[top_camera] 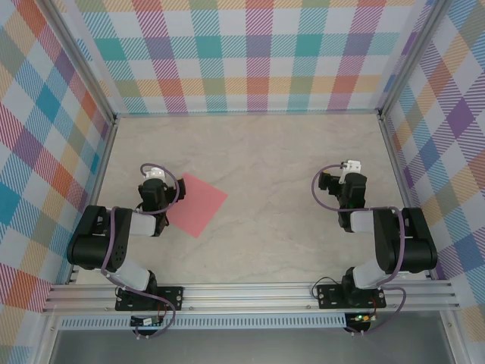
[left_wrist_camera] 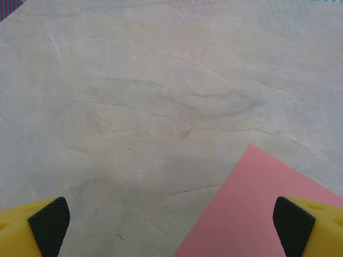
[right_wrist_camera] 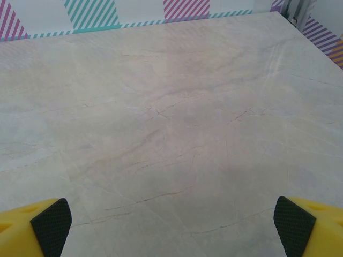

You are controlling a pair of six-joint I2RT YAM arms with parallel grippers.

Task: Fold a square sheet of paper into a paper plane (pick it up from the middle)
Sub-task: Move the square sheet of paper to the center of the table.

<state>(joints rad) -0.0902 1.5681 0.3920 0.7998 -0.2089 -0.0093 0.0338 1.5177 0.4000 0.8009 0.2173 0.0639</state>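
Paper [top_camera: 195,205], salmon-pink, square, unfolded. Lay flat on the pale marble-patterned table [top_camera: 288,159], left of centre. Sat turned like a diamond, with one corner toward the far side and one toward the near side. Showed as a single smooth face. Left corner hidden under the left arm's wrist in the top view. Well apart from the right arm.

Left gripper [top_camera: 154,182]. Hung over the left part of the table, just beside the sheet and partly above its left edge. Stood spread wide, with nothing between the fingers. Same gripper [left_wrist_camera: 171,229] from its wrist camera: yellow fingers with black textured pads [left_wrist_camera: 49,224] at the two near corners. Had bare table under the left finger and the pink paper [left_wrist_camera: 262,214] running beneath the right one, a corner of the sheet pointing toward the far side. Could not tell whether touching the sheet or held just above it.

Right gripper [top_camera: 350,180]. Hung over the right part of the table, about level with the left one. Likewise spread fully, holding nothing. Same gripper [right_wrist_camera: 171,229] from its wrist camera: yellow fingers and black pads [right_wrist_camera: 293,227] at the near corners, with bare table ahead.

Closed in on the left, far and right sides by plaid walls [top_camera: 258,53]. Bounded on the near side by an aluminium rail [top_camera: 250,292] bearing both arm bases.
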